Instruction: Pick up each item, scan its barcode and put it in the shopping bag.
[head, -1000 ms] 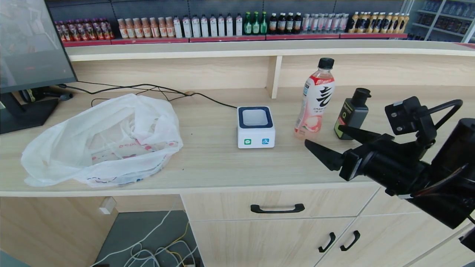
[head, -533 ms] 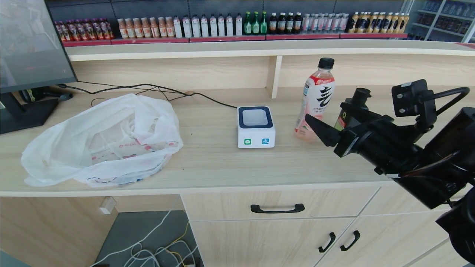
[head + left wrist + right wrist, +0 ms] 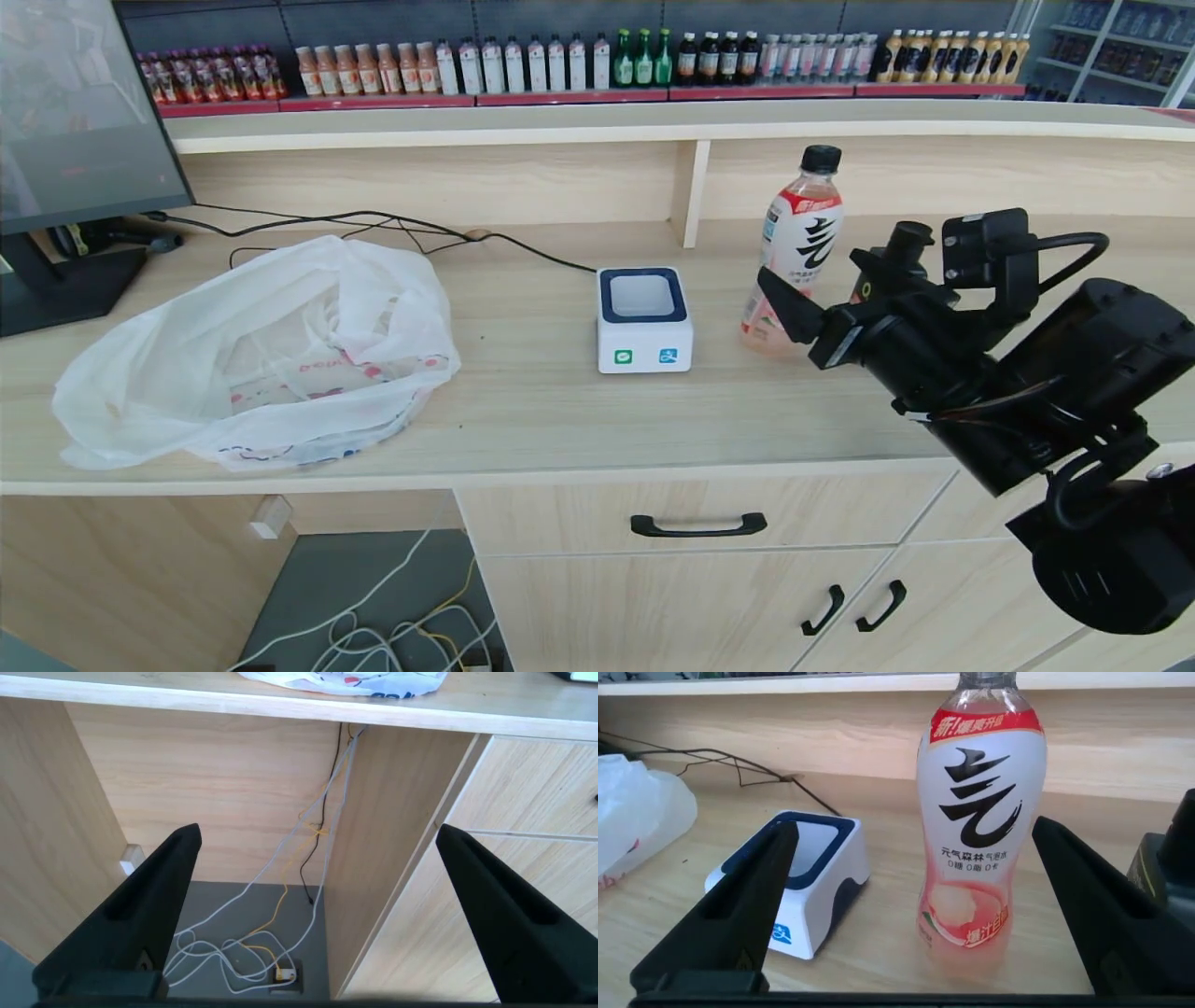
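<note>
- The pink drink bottle (image 3: 794, 250) stands upright with its black cap on, on the right part of the counter (image 3: 523, 411), right of the scanner and close to the counter's far wall
- A small dark bottle (image 3: 898, 254) stands just to its right, upright, partly hidden behind the right arm
- The right gripper (image 3: 808, 265) hangs just near of the two bottles and points at them; its fingers are spread wide and hold nothing
- In the right wrist view the pink bottle stands between the two fingers, a little beyond their tips and untouched
- The white scanner (image 3: 643, 319), with a dark blue frame round its top window, sits at the counter's middle, apart from the pink bottle; a black cable (image 3: 523, 246) runs from it to the far left
- The white plastic shopping bag (image 3: 261, 355) lies open on the left part of the counter, well apart from the scanner
- The left gripper (image 3: 318, 833) is higher than the counter's top, its fingers spread and empty; it faces the open bay under the counter, where loose wires (image 3: 245, 952) lie on the floor
- A monitor (image 3: 79, 112) stands at the far left
- Drawers with black handles (image 3: 698, 525) sit under the counter's near edge
- Rows of drinks fill a shelf (image 3: 560, 93) in the room behind
</note>
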